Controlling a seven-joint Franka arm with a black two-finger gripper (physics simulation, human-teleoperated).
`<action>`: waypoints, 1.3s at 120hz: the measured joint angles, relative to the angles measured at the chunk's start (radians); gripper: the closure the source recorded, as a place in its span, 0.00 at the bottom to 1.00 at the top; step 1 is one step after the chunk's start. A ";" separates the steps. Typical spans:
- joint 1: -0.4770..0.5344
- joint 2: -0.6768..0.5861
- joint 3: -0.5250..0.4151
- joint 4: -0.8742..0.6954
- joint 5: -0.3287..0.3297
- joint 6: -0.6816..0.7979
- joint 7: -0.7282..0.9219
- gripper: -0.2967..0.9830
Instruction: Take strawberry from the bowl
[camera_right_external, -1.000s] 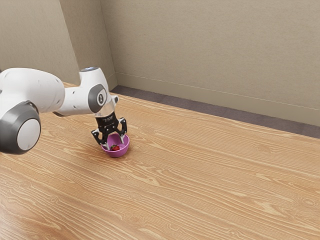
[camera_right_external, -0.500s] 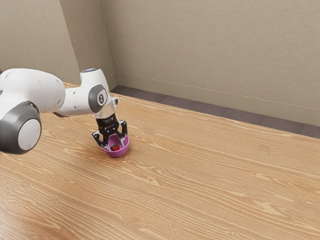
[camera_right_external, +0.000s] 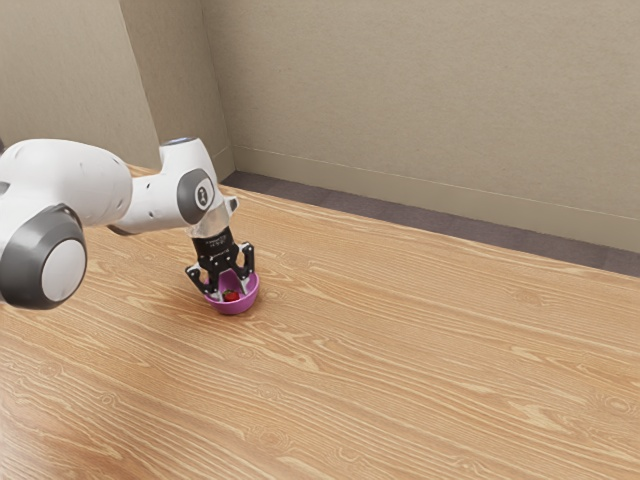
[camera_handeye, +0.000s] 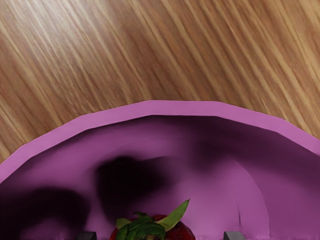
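To the exterior view's left of our pincer (camera_right_external: 231, 293), our arm (camera_right_external: 90, 180) is taking up the space over the table (camera_right_external: 420, 360), so we are expecting less freedom that way. Around the pincer's tips the bowl (camera_handeye: 185, 108) is curving, and between them, inside it, the berry (camera_handeye: 152, 231) is lying. We are holding the pincer spread, with a gap showing on either side of the berry, so we are pinching nothing.

We are judging the berry light, fairly firm yet easily bruised, its rounded skin likely to be slipping under a lopsided squeeze. We are favouring the red flanks at their widest, closing evenly and gently, and sparing the leaves, which would be bending and giving us poor hold.

Close around the pincer, the rim is setting our limit: any sideways swing down here would be risking a knock or a dragged bowl, so we are planning a straight lift until the berry is clearing it. Toward the exterior view's right of the pincer, the table is stretching well away, and we are seeing ample room there; the wall (camera_right_external: 430, 110) is standing well apart, past the table's far edge.
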 joint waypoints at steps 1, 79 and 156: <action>0.000 0.000 0.000 0.000 0.000 0.000 0.001 0.54; 0.013 0.000 -0.004 0.002 -0.003 -0.023 0.028 0.62; -0.180 -0.135 -0.018 0.010 0.017 -0.048 0.016 0.74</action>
